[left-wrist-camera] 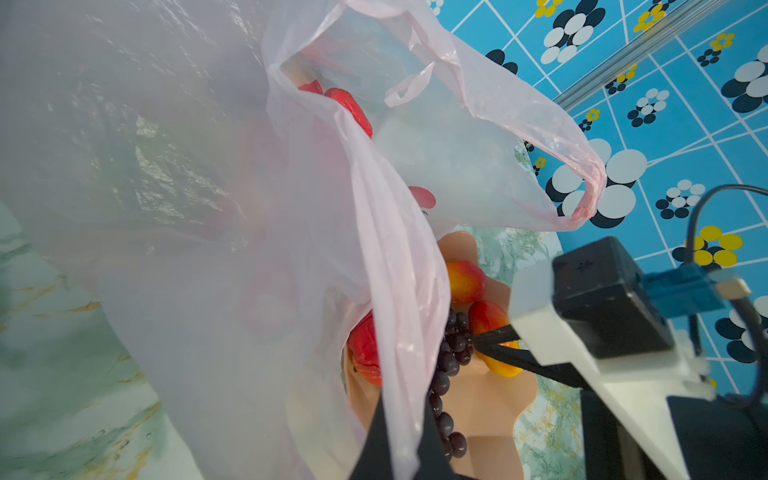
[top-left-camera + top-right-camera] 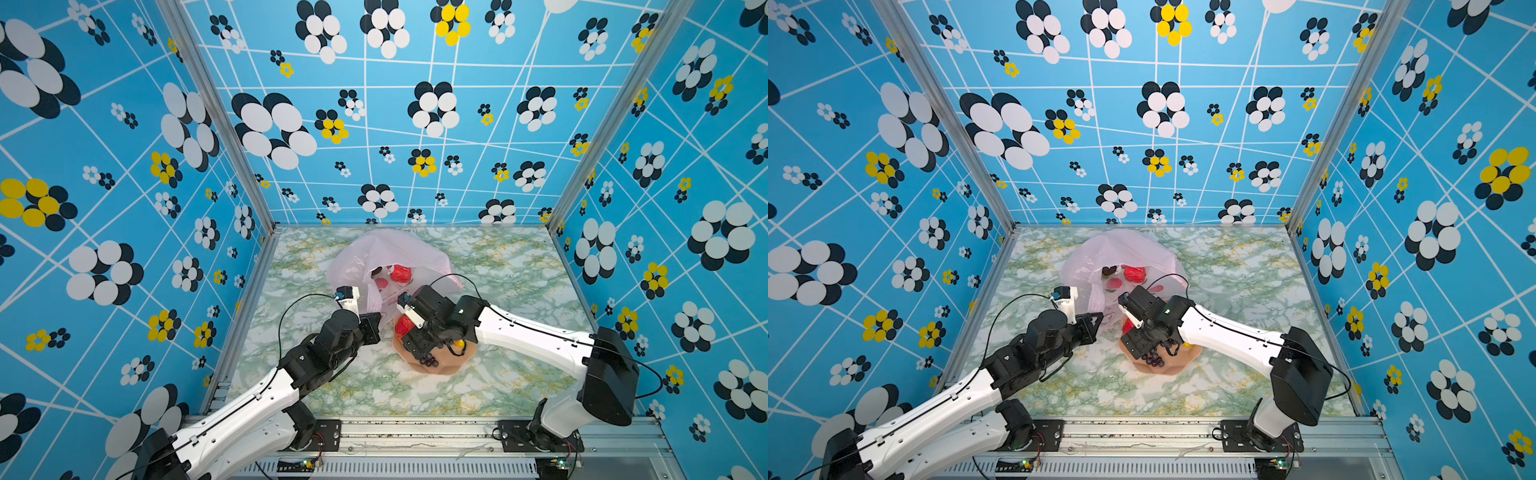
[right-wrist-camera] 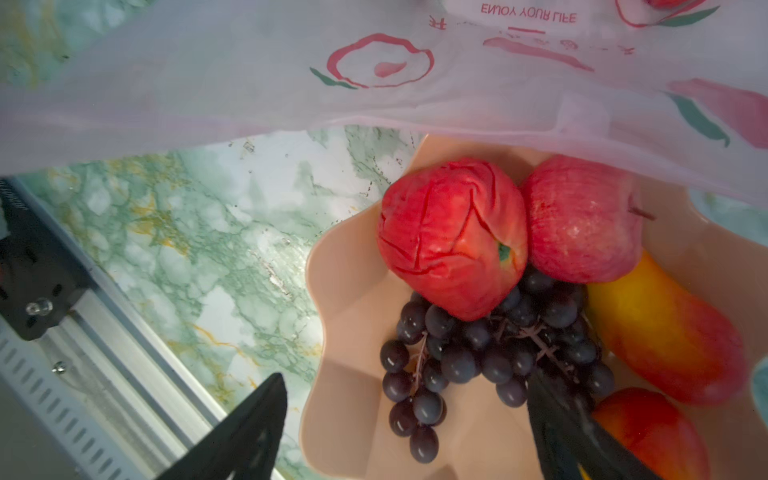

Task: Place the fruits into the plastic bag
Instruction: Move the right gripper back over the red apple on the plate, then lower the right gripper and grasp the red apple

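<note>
The pale-pink plastic bag lies at the table's back middle with its mouth facing the arms. A bumpy red fruit and a dark maroon one lie inside it. My left gripper is shut on the bag's near rim and holds it up. My right gripper hangs open over the peach bowl. One finger is at the grape bunch and the other is outside the bowl's rim. In the bowl lie a creased red fruit, a red apple and two red-yellow mangoes.
The bowl stands right in front of the bag, whose film droops over the bowl's far edge. Blue patterned walls close in three sides of the marble table. A metal rail runs along the front edge.
</note>
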